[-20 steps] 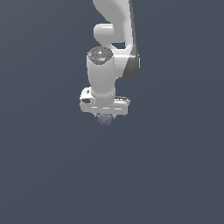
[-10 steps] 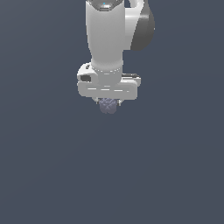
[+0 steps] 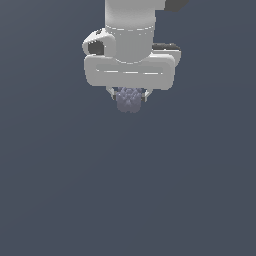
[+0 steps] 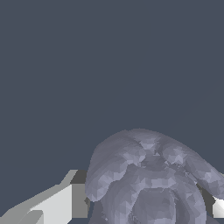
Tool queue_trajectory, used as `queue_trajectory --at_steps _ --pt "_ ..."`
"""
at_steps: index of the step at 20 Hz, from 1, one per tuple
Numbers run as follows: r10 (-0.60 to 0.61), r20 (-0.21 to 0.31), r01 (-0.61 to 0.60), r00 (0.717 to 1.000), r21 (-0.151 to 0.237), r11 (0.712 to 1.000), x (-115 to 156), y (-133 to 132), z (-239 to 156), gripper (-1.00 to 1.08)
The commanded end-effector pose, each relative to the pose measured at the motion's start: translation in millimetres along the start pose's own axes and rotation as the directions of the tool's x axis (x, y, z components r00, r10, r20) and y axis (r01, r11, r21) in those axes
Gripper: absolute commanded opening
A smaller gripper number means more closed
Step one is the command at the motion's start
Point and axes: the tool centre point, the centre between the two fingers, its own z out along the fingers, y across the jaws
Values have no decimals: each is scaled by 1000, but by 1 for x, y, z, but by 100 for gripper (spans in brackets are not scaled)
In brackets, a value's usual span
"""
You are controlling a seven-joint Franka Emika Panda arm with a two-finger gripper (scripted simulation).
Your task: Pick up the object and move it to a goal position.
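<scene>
Looking from the biggest thing down, we see one white arm, one gripper (image 3: 130, 99) and one object (image 3: 129, 99), a knobbly grey-purple lump. It sits directly between the jaws, which pinch it from both sides, clear of the plain dark ground. We see no goal marker in either view.

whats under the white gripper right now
A bumpy grey-purple lump sits between the fingers of the gripper, its lower part showing. Its top is hidden by the gripper body. Under the lump only plain grey ground shows.
</scene>
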Motion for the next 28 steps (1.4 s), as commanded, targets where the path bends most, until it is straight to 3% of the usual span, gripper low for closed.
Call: queue_trajectory --at_steps 1,14,28 --pt "0 1 0 1000 0 1000 3 -4 -21 -100" --pt "0 2 0 1000 1 1000 17 -18 -95 -100" --pt "0 2 0 1000 1 1000 22 -22 -115 -100"
